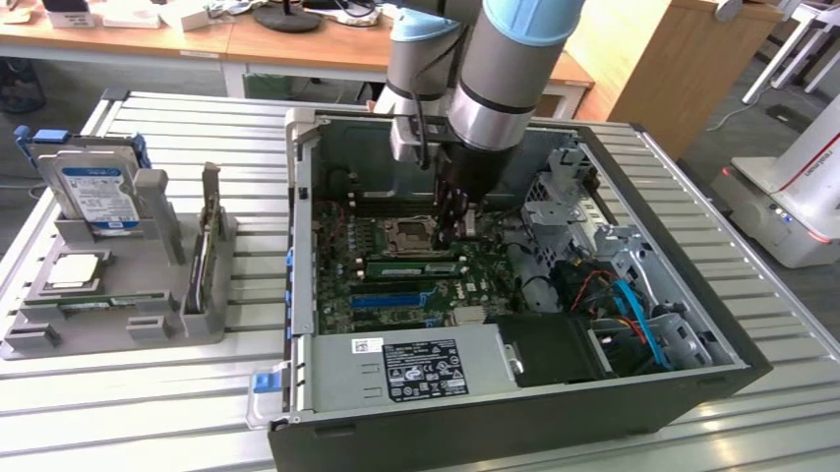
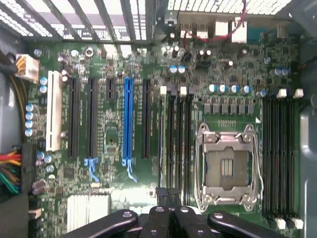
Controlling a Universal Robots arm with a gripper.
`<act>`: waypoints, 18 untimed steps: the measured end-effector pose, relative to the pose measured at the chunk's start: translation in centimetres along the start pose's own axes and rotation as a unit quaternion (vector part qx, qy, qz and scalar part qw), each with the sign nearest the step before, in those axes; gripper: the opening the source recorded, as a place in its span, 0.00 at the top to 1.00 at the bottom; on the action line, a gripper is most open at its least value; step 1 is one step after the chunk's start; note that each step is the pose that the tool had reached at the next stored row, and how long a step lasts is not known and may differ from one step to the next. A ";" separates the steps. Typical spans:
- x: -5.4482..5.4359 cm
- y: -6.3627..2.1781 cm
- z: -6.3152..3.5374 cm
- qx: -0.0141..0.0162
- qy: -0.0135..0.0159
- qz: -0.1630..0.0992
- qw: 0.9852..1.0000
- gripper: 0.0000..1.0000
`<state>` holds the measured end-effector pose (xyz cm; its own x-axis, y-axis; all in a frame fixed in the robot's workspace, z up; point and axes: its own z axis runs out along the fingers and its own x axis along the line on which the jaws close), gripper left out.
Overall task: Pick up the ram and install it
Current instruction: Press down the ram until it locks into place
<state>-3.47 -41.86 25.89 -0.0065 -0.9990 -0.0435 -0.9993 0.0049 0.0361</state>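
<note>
Already, a long green circuit-board ram stick [image 1: 412, 266] lay in its motherboard slot; my tool [image 2: 170, 197], fingers pressed together, hovered empty above.

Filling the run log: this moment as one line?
gripper: shut | over: memory slots beside CPU socket | ram: lying along slots, grip unclear

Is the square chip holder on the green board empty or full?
Empty. In the wrist view, the metal-framed socket on the motherboard shows bare contacts, with no silver chip inside.
</note>
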 end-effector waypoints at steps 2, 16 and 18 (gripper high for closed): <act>0.0 0.64 0.05 0.000 0.001 0.000 1.000 0.89; 0.0 3.40 0.26 0.000 0.004 0.000 1.000 0.89; 0.0 3.80 0.28 0.000 0.004 0.000 1.000 0.89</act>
<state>-7.27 -41.85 25.74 -0.0065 -0.9993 -0.0364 -0.9993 0.0052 0.0361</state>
